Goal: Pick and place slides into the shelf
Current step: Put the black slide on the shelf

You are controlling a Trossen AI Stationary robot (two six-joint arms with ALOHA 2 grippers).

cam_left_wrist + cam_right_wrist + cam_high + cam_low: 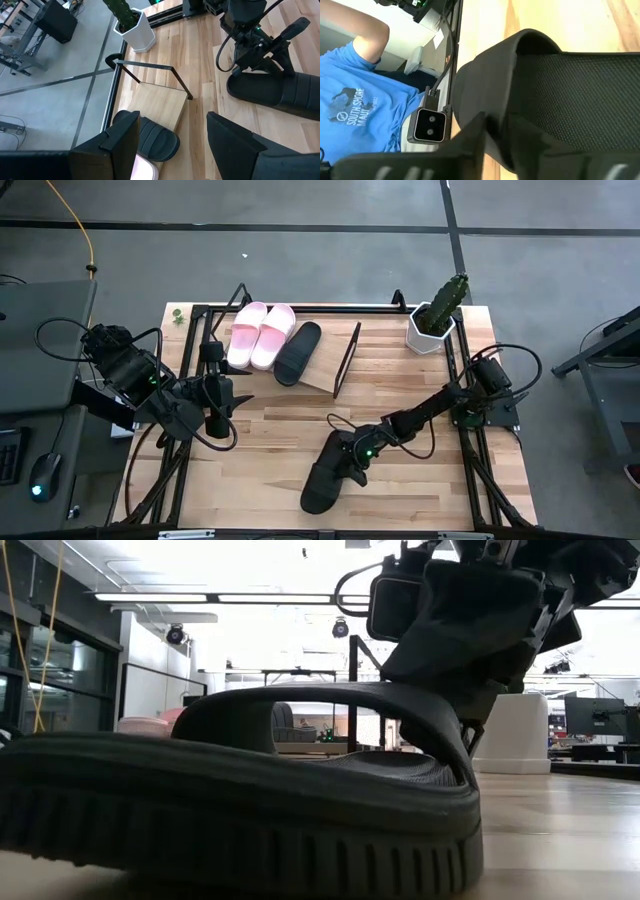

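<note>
Two pale pink slides [260, 335] and one black slide [297, 352] lie side by side on the slanted board of the shelf [328, 378] at the table's far middle. Another black slide [320, 488] lies sole down on the tabletop near the front edge, and it fills the low view [240, 800]. My right gripper [355, 452] is at its strap, closing on it. My left gripper [217, 425] hangs open above the table left of the shelf, with nothing between its fingers [120, 145]. My right gripper is closing on the black slide's broad strap at its open edge [492, 107], toward the strap's right side [450, 730]. One finger [535, 145] reaches under the strap over the footbed and the other [465, 145] lies outside it. The fingers slant down from the table's far right. The slide's sole rests flat on the table.
A white pot with a green plant [432, 325] stands at the far right corner. The shelf's black wire frame [350, 358] rises at the board's right end. A person in a blue shirt [360, 100] shows beyond the table's edge. Bare wood lies between the shelf and the front slide.
</note>
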